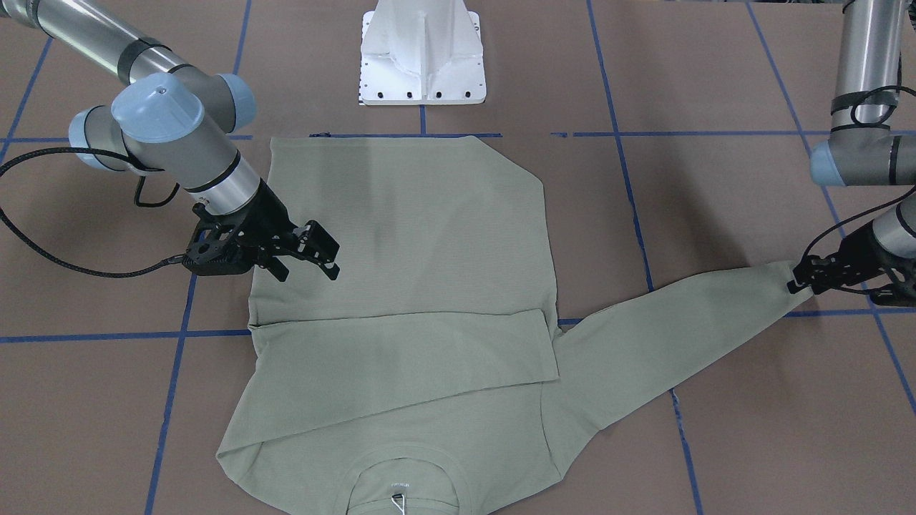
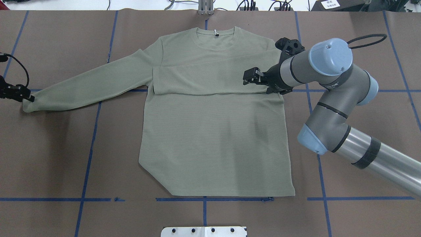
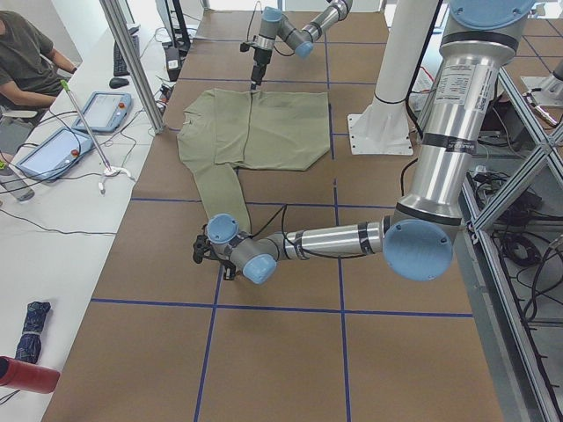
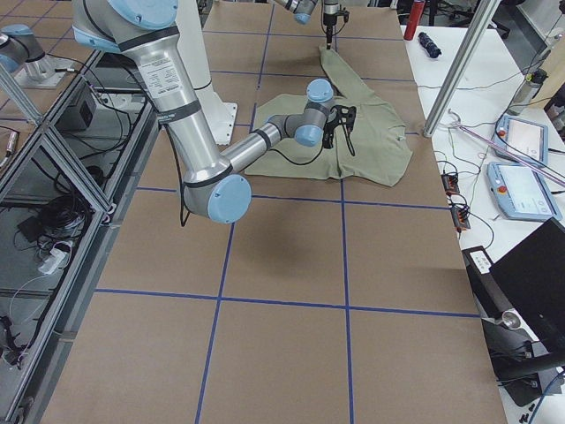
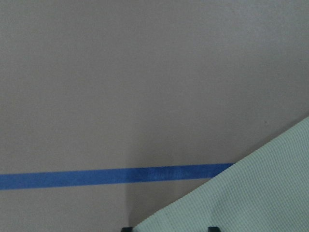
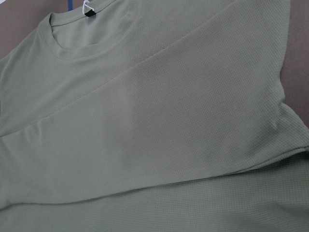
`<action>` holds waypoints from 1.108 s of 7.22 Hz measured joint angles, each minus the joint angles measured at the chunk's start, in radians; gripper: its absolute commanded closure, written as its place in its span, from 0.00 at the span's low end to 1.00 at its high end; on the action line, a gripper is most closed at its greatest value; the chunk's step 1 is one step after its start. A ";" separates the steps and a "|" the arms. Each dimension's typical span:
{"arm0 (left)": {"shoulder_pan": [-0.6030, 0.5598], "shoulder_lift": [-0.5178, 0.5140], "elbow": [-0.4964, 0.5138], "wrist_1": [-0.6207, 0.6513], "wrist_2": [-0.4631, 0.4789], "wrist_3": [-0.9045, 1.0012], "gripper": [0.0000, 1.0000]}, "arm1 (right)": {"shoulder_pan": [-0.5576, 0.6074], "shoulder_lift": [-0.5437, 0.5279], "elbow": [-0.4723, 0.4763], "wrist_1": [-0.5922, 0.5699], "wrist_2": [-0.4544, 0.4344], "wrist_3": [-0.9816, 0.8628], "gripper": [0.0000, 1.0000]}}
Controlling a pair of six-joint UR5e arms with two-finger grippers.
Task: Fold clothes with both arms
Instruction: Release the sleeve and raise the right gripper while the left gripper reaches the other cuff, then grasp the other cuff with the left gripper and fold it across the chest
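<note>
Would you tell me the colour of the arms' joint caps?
Light blue joint caps, clearest in the overhead exterior view.

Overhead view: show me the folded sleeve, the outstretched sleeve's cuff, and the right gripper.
folded sleeve (image 2: 204,80): overhead view, its middle, across the chest.
cuff (image 2: 32,104): overhead view, the sleeve end, at the left gripper (image 2: 29,97).
right gripper (image 2: 250,76): overhead view, midway between its fingertips.

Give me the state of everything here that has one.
shirt: flat on the table, partly folded.
folded sleeve: laid across the chest.
outstretched sleeve: straight out sideways.
left gripper: at the outstretched sleeve's cuff, open or shut unclear.
right gripper: open, above the shirt, holding nothing.
</note>
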 measured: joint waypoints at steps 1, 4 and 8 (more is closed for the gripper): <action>0.000 0.000 0.002 0.000 0.000 0.001 1.00 | 0.000 0.000 0.000 0.000 0.000 0.000 0.01; 0.000 0.001 -0.030 0.006 -0.005 -0.003 1.00 | 0.001 -0.002 0.002 0.000 -0.001 0.000 0.01; -0.002 -0.023 -0.334 0.056 -0.151 -0.228 1.00 | 0.074 -0.134 0.092 0.001 0.039 -0.057 0.00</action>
